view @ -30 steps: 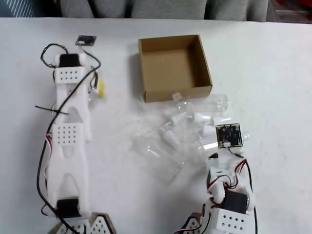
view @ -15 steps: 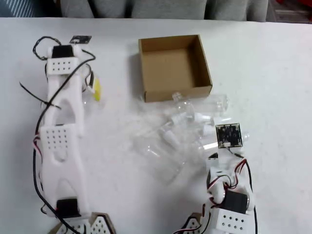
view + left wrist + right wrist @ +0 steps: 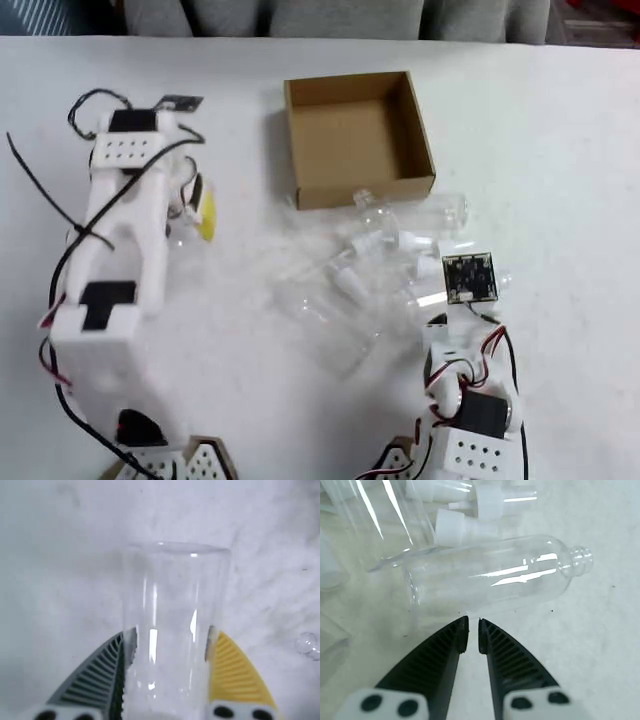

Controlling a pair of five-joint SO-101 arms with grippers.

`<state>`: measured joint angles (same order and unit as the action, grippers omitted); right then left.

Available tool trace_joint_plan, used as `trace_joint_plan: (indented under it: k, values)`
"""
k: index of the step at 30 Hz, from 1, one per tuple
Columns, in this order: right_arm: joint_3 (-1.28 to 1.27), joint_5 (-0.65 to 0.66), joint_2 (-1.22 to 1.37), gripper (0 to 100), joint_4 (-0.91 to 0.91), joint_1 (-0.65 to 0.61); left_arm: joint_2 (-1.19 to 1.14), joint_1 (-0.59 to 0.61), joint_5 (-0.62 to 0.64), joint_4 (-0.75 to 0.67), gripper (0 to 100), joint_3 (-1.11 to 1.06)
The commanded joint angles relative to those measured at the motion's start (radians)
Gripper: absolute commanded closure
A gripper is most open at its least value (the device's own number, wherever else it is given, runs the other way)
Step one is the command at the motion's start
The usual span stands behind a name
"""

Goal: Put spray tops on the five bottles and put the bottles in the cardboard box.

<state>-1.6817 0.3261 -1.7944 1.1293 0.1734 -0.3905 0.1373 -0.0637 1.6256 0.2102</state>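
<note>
Left pincer [image 3: 170,632]: clamped across clear plastic bottle [image 3: 175,595], well left of brown cardboard box [image 3: 365,190]. Right pincer [image 3: 470,630]: nearly shut, empty, just beside second clear bottle [image 3: 490,575], capless, near white spray tops [image 3: 465,527]. Step, likely: capping. Next: fetching a top, aligning with neck.

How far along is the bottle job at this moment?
Done: nothing yet; the cardboard box is empty. In hand: the left gripper is shut on a clear bottle, its neck hidden. Left: the right gripper sits nearly shut beside an uncapped bottle lying by loose spray tops; the capping and boxing remain.
</note>
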Motion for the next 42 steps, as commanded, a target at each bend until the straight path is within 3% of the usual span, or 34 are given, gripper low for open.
trace_joint_plan:
  k: [1, 8, 13, 17, 21, 30, 36, 42]
  values:
    - [-0.008, 0.014, -0.005, 98.1, 0.012, 0.001, 0.199, -0.005, 0.008, -0.195, 98, -0.247]
    - [-0.008, 0.014, -0.005, 98.1, 0.012, 0.001, 0.302, 0.082, 0.037, -0.397, 98, -0.505]
    - [-0.008, 0.014, -0.004, 98.1, 0.012, 0.001, 0.361, 0.153, 0.276, -0.539, 98, -0.643]
    - [-0.008, 0.014, -0.004, 98.1, 0.012, 0.001, 0.484, 0.148, 0.288, -0.615, 87, -0.766]
    - [-0.008, 0.014, -0.004, 98.1, 0.012, 0.001, 0.636, 0.151, 0.296, -0.614, 76, -0.855]
    - [-0.008, 0.014, -0.004, 98.1, 0.012, 0.001, 0.765, 0.151, 0.255, -0.583, 74, -0.957]
    - [-0.008, 0.014, -0.004, 98.1, 0.013, 0.001, 0.754, 0.156, 0.233, -0.532, 63, -0.953]
    - [-0.008, 0.014, -0.004, 98.1, 0.013, 0.001, 0.763, 0.157, 0.212, -0.482, 65, -0.922]
